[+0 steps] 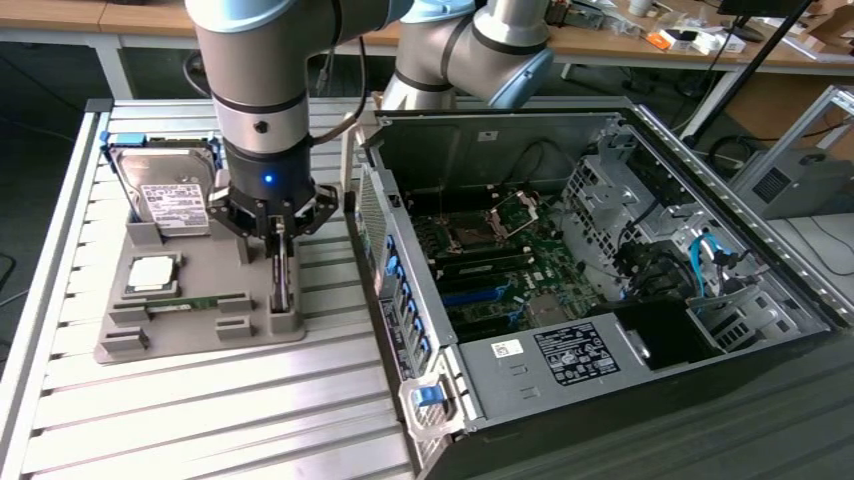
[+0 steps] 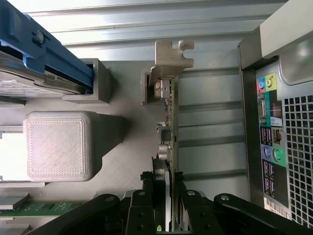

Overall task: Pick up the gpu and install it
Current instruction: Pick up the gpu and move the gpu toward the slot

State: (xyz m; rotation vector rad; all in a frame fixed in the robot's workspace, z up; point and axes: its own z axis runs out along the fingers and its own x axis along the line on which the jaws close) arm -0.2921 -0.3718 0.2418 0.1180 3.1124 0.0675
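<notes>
The gpu (image 1: 278, 282) stands on its long edge in a slot of the grey holder tray (image 1: 187, 345), on the exterior view's left. My gripper (image 1: 274, 238) comes straight down over its top edge. In the wrist view the gpu (image 2: 169, 122) runs away from me as a thin card, with its silver end bracket (image 2: 168, 58) at the far end and a round fan edge near the fingers. My gripper (image 2: 164, 178) has one black finger on each face of the card, pressed against it. The card still sits in the holder.
The open computer case (image 1: 747, 250) lies on the exterior view's right, its motherboard (image 1: 501, 260) exposed and its rear port panel (image 2: 271, 142) close beside the tray. A hard drive (image 1: 174, 195), a processor (image 1: 151, 275) and a green memory stick (image 1: 200, 300) share the tray.
</notes>
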